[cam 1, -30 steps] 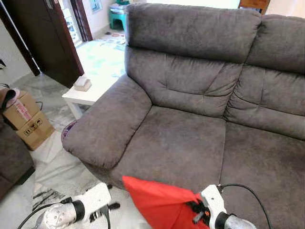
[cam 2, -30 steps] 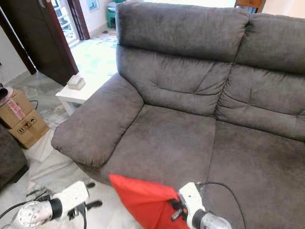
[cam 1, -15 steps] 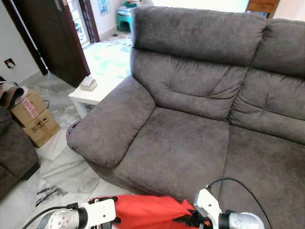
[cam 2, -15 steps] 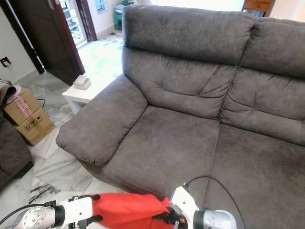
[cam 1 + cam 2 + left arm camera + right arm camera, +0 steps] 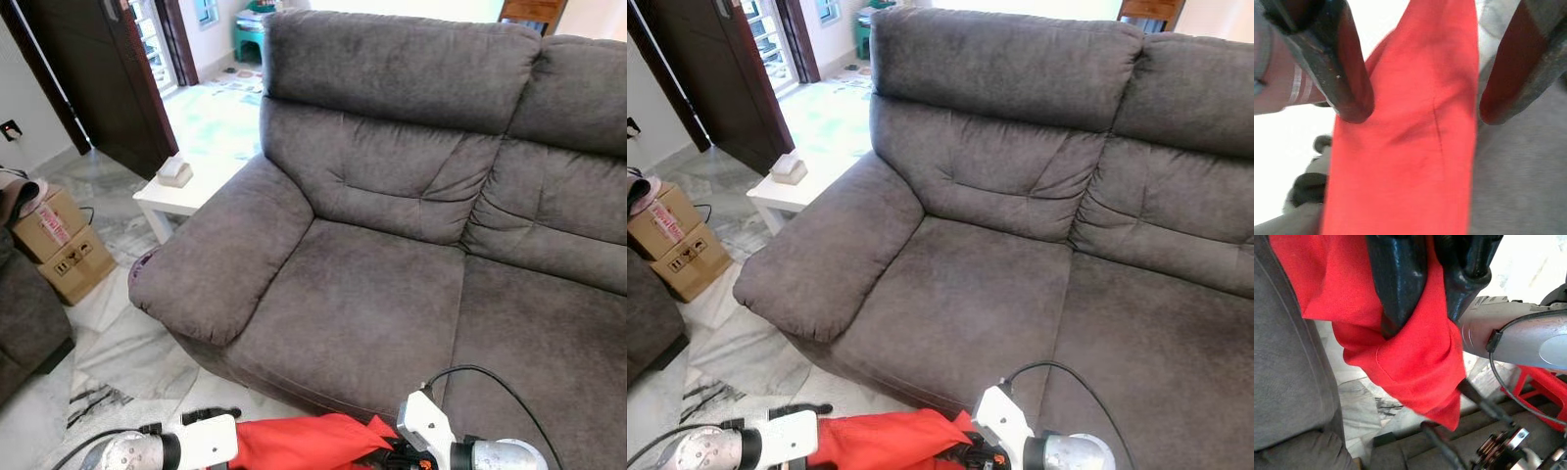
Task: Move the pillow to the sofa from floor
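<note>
Red pillow (image 5: 304,443) stretched between both arms, low before the grey sofa (image 5: 392,284) front edge, above the floor. Left gripper (image 5: 1420,105) spread wide, fingers (image 5: 1349,78) astride the fabric, contact unclear. Right gripper (image 5: 1422,308) pinched tight on a pillow corner. Pillow's lower part cut off.

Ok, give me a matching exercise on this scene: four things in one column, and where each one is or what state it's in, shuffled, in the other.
Things:
1. red pillow
2. cardboard box
3. white side table
4. right tool

Places or states:
A. on the floor, near the dark door
B. beside the sofa's armrest, a small box on top
C. held low in front of the seat, between both arms
D. fingers pinching red fabric

Pairs: 1-C, 2-A, 3-B, 4-D
</note>
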You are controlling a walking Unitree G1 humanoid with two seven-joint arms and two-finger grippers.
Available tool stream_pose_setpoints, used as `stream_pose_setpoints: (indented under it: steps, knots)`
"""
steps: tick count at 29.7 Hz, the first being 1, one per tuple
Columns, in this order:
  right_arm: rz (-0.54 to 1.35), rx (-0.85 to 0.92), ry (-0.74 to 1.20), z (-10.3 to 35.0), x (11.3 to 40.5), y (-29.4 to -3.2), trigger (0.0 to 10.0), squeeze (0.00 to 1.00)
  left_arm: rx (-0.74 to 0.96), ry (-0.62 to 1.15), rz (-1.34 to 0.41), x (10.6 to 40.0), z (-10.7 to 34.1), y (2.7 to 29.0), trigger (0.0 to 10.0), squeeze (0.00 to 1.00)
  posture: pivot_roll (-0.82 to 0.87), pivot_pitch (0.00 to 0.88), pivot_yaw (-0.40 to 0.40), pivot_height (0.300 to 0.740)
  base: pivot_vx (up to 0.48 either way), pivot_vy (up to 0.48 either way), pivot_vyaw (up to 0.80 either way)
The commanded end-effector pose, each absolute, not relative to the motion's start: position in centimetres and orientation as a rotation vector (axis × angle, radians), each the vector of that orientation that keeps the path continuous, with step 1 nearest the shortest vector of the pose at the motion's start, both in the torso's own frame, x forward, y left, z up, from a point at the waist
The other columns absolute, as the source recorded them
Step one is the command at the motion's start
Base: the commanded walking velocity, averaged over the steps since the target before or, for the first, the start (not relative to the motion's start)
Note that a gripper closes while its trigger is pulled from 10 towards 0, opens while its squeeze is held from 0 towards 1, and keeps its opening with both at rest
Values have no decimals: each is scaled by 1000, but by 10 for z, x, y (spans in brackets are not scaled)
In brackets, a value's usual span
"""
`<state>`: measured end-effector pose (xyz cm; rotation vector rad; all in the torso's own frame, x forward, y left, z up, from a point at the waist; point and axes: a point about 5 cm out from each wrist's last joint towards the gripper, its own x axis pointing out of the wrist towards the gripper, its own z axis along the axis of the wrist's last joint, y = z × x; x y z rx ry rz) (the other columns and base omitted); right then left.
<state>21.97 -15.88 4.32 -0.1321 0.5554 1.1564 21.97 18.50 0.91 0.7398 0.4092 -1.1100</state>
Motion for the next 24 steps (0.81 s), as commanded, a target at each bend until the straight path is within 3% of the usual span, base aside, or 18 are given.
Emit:
stream_pose_setpoints:
  steps: [1,8,24]
  knots:
    - [1193,-125,429,64,228,-148,10000,0,746,437,-1129,216,7,188,10000,0,1,97,58,740,0,0,0]
    - [1187,-142,412,69,228,-144,10000,0,799,467,-1081,219,2,197,10000,0,-14,81,59,740,0,0,0]
    - [1223,-164,374,83,227,-145,10000,0,761,492,-1098,212,-9,190,10000,0,-23,85,56,740,0,0,0]
